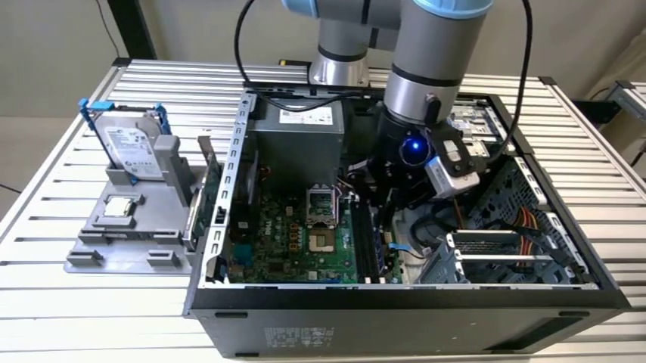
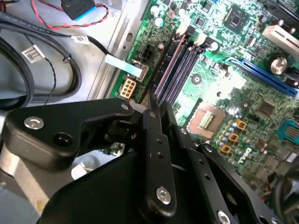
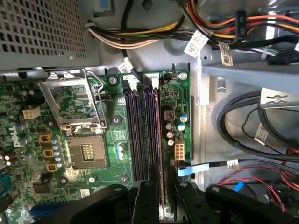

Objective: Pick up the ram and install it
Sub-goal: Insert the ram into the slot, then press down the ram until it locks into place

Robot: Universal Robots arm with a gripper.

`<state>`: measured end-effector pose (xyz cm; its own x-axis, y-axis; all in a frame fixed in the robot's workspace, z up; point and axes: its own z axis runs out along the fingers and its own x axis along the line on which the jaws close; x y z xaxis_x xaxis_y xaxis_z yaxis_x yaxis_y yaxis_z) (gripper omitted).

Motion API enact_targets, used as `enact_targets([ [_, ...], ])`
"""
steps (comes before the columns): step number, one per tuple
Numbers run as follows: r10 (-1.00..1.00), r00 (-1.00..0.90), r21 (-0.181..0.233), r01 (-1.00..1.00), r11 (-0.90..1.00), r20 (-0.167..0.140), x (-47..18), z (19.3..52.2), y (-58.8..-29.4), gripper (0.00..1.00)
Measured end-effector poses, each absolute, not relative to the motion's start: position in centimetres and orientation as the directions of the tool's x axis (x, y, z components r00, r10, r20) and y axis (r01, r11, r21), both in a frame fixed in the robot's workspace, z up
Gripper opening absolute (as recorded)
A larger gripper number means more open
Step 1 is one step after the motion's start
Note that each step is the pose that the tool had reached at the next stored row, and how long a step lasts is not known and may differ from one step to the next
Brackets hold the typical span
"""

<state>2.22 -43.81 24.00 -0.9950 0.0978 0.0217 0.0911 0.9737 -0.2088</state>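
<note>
We are looking at a work table (image 1: 91, 302) of pale ribbed metal slats, running across the exterior view. Behind it a plain beige wall (image 1: 192, 30) is standing evenly lit, with a dark vertical post (image 1: 132, 29) leaning against it toward the exterior view's left. At the exterior view's far right, another slatted surface (image 1: 631, 97) is peeking in.

Greens, greys and blacks inside an open computer case

The motherboard (image 3: 117, 135) is bright green with dark purple-black memory slots (image 3: 142, 135) and small gold-yellow blocks; the case (image 1: 404, 318) is black outside, grey metal within. The gripper (image 2: 156, 116) is matte black with silver screws. Cables (image 3: 140, 35) run yellow, orange, black and red. On the striped silver table (image 1: 60, 318), a silver hard drive (image 1: 133, 147) sits in a blue frame on a grey stand (image 1: 121, 242).
</note>
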Motion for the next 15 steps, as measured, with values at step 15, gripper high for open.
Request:
enact_targets([
  [15,0.098,-0.995,-0.079,0.095,0.992,0.036,2.22,24.84,-43.85,1.0],
])
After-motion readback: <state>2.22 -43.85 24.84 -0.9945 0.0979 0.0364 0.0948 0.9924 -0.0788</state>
